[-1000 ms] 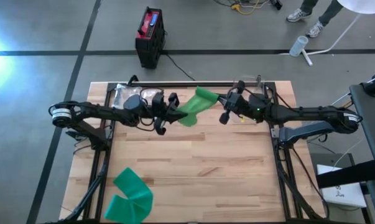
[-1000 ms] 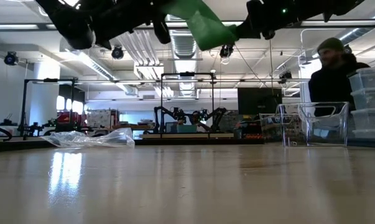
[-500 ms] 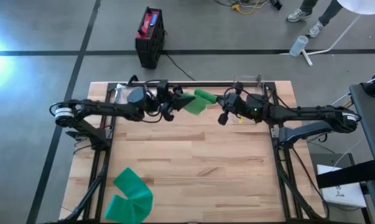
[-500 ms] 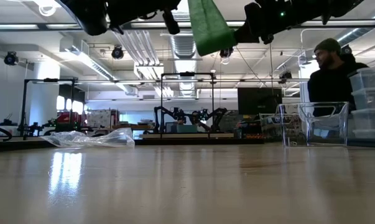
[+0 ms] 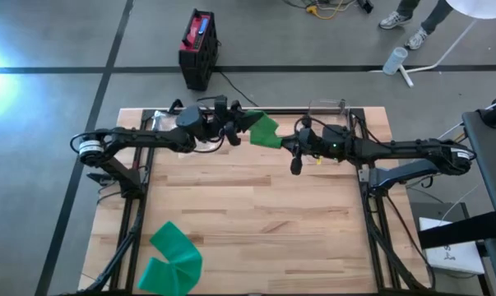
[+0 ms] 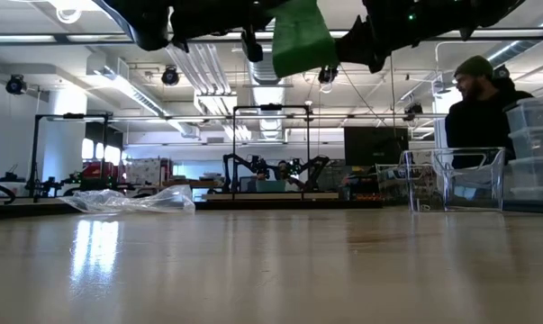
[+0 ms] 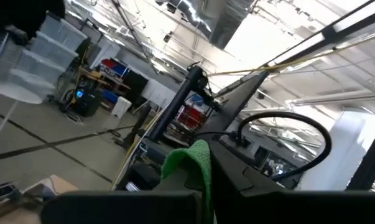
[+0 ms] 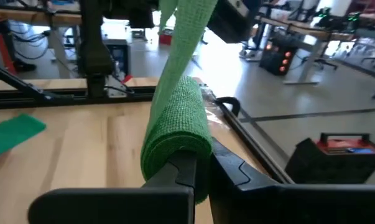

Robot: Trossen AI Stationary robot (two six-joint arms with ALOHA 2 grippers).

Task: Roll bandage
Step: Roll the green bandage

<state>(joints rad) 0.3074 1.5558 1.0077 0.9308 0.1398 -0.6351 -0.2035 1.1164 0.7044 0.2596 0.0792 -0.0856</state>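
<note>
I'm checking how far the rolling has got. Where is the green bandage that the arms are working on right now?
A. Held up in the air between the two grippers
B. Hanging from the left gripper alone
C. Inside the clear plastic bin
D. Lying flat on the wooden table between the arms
A: the green fabric bandage spans between the left gripper and the right gripper, well above the wooden table in the low view.

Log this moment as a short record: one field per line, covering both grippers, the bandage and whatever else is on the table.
left gripper: fingers shut on the green bandage, raised above the table's far side
right gripper: fingers shut on the rolled end of the same bandage
green bandage: held in the air between both grippers, part rolled
second green strip: loose at the table's near left corner
clear bin: far right
plastic wrapper: far left
</note>
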